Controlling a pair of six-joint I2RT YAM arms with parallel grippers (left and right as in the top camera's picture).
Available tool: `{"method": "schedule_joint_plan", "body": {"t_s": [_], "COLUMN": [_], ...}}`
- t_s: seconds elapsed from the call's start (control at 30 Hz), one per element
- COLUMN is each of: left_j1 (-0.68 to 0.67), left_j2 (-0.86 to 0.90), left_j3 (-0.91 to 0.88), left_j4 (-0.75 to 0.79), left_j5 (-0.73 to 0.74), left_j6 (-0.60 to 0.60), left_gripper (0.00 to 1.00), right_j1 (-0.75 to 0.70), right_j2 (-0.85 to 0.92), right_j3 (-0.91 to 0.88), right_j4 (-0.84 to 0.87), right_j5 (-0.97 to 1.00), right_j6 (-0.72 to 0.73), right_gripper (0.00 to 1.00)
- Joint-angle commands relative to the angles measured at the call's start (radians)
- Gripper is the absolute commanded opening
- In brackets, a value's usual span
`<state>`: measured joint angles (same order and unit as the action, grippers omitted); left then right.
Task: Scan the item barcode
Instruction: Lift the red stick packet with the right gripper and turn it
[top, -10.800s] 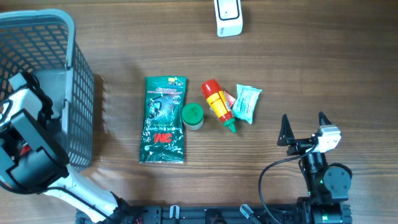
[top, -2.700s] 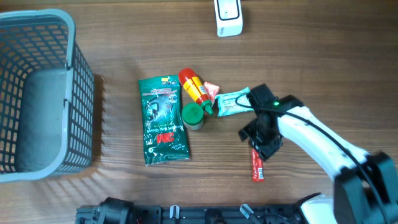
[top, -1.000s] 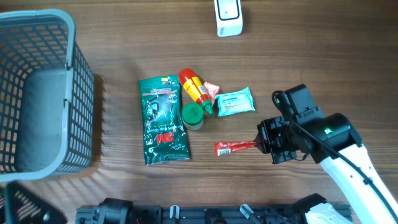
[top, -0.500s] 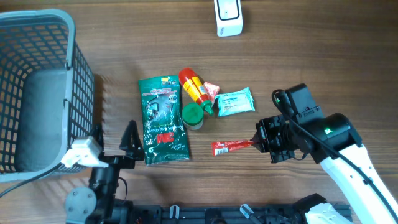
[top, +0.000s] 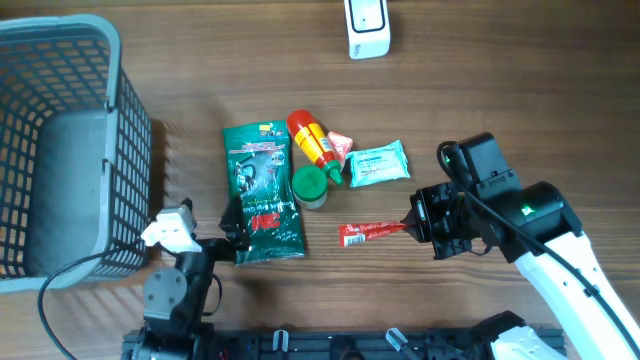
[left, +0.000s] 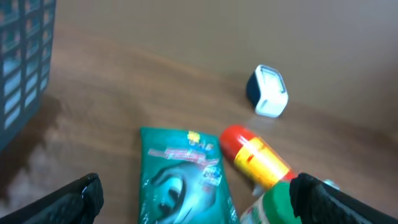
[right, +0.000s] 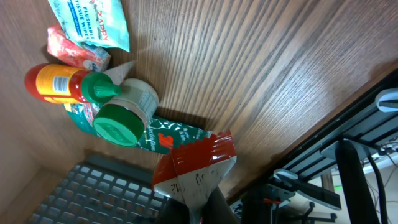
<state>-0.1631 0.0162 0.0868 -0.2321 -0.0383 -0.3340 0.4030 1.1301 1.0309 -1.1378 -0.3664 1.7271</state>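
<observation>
holding the red sachet (top: 370, 233) by its right end, the right gripper (top: 412, 226) is clenched on it, the sachet sticking out flat to the gripper's left, long axis running across the desk (top: 520, 110), free end aimed toward the green pouch (top: 262, 195). in the right wrist view the sachet looks raised off the wood, its pale printed face toward the camera; no barcode can be made out there. the scanner (top: 367, 28) stands at the far edge of the desk, well apart from the sachet, up-desk and slightly left of the right gripper, with the bottle (top: 313, 140) and the small packets between and off to the left. judgement: the coming move turns on that offset. the sachet needs carrying away from the robot toward the scanner, and its long axis probably needs turning so a printed face meets the scanner's window. which face carries the code: cannot tell. the left gripper (top: 207, 222) is spread wide and empty, raised at the near edge just beside the green pouch, farther from the scanner than the right. the right arm is the nearer one and already has the item.
</observation>
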Motion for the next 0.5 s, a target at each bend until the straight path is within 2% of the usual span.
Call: {"method": "schedule_joint_plan", "body": {"t_s": [0.0, 0.13, 0.2, 0.33, 0.47], "left_j1": [0.003, 0.003, 0.003, 0.003, 0.003], "left_j2": [-0.006, -0.006, -0.006, -0.004, -0.001], "left_j3": [-0.005, -0.005, -0.005, -0.005, -0.005], "left_j4": [0.031, 0.076, 0.086, -0.033, -0.033], "left_j5": [0.016, 0.015, 0.011, 0.011, 0.012], "left_j6": [0.027, 0.194, 0.196, 0.196, 0.196], "left_gripper": [1.00, 1.00, 1.00, 1.00, 1.00], "right_j1": [-0.002, -0.002, -0.002, -0.002, -0.002], "right_j2": [-0.003, -0.003, -0.003, -0.003, -0.003], "right_j3": [0.004, 0.004, 0.004, 0.004, 0.004], "right_j4": [0.000, 0.000, 0.000, -0.009, -0.027], "right_j5": [-0.010, -0.009, -0.009, -0.017, -0.034], "right_j6": [0.000, 0.000, 0.000, 0.000, 0.008], "right_gripper": [0.04, 0.04, 0.04, 0.04, 0.04]}}
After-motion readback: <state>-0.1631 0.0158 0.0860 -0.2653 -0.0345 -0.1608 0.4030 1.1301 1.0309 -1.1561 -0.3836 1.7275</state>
